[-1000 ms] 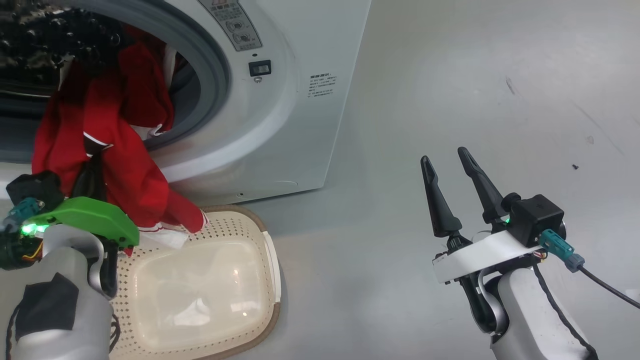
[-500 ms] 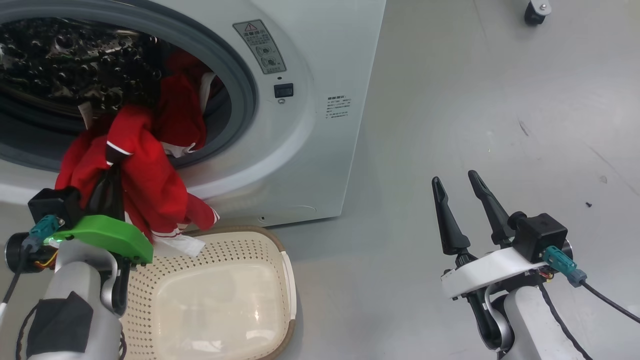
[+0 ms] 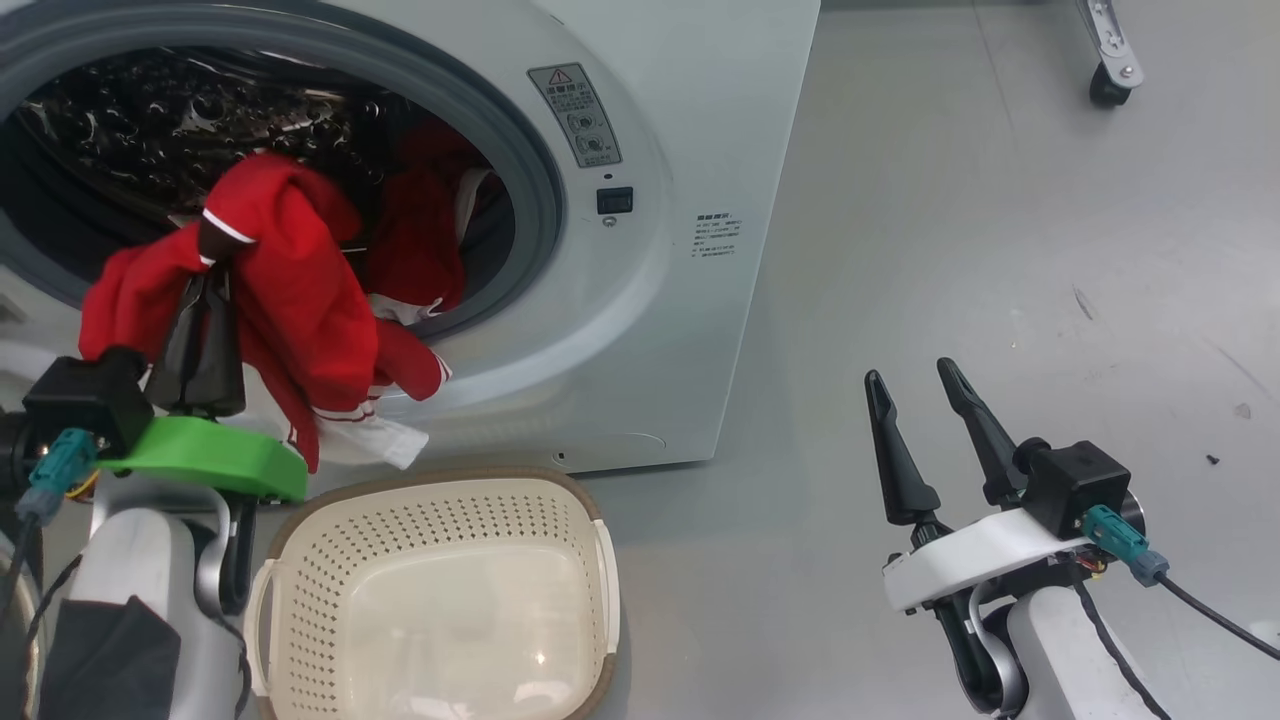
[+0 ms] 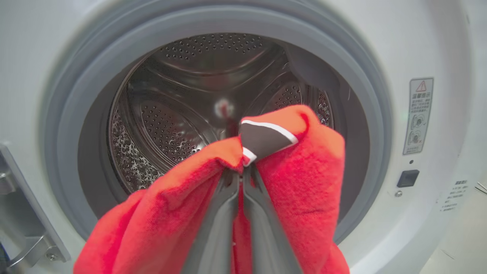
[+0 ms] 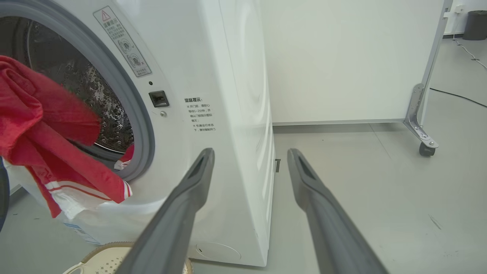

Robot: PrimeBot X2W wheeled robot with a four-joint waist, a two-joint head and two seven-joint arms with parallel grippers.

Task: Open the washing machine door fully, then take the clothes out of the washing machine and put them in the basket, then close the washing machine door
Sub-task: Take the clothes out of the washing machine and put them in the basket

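Gripping red clothes [image 3: 300,290] in our clenched left gripper [image 4: 241,175], we had them hanging just outside the washer [image 3: 700,120] mouth, drum [image 4: 171,114] straight ahead of it. More red cloth lay beyond in the drum. Below the gripper sat the basket [image 3: 440,485]. Our right gripper [image 3: 910,372] stood released, grasping nothing, well off right.

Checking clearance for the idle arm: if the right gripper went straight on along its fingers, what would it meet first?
From the right gripper, likely the washing machine: its white side panel near the front corner, though depth is unclear.
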